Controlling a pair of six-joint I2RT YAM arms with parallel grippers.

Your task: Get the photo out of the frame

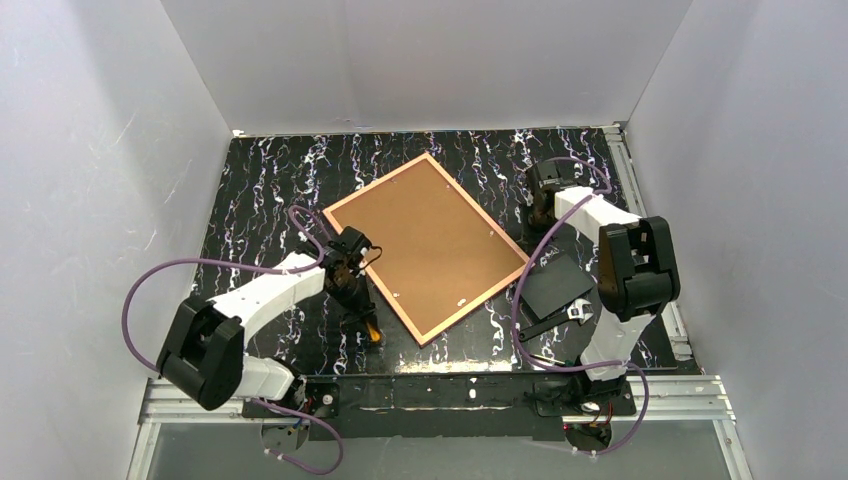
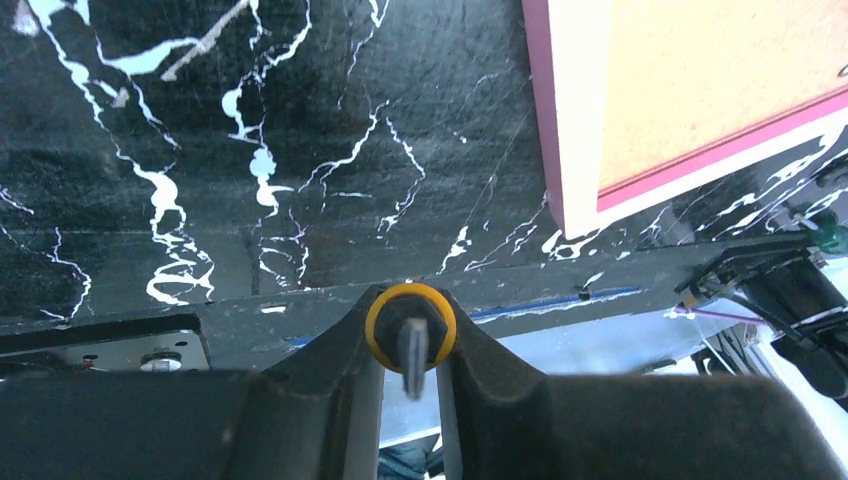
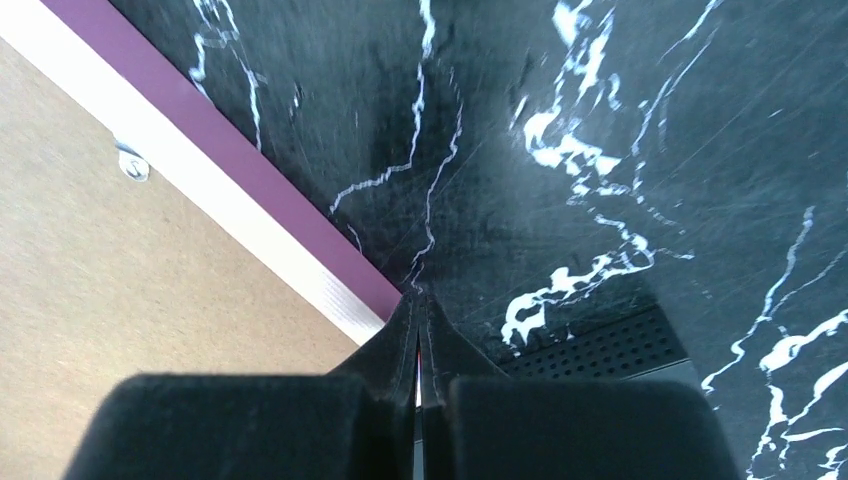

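The thin pink rectangular frame (image 1: 477,303) lies face down on the black marbled table (image 1: 260,190), brown fibreboard backing (image 1: 430,240) on, photo hidden: removal not begun. Left gripper (image 2: 410,297) pinches a small orange-handled tool (image 2: 410,328); right gripper (image 3: 418,300) is closed, empty.

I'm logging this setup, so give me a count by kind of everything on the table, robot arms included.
Robot arms: 2
Pink picture frame, back up: 1
Orange-handled tool: 1
Black flat panel: 1
Small silvery item beside the panel, unclear what: 1
Green-handled screwdriver: 1
Total: 7
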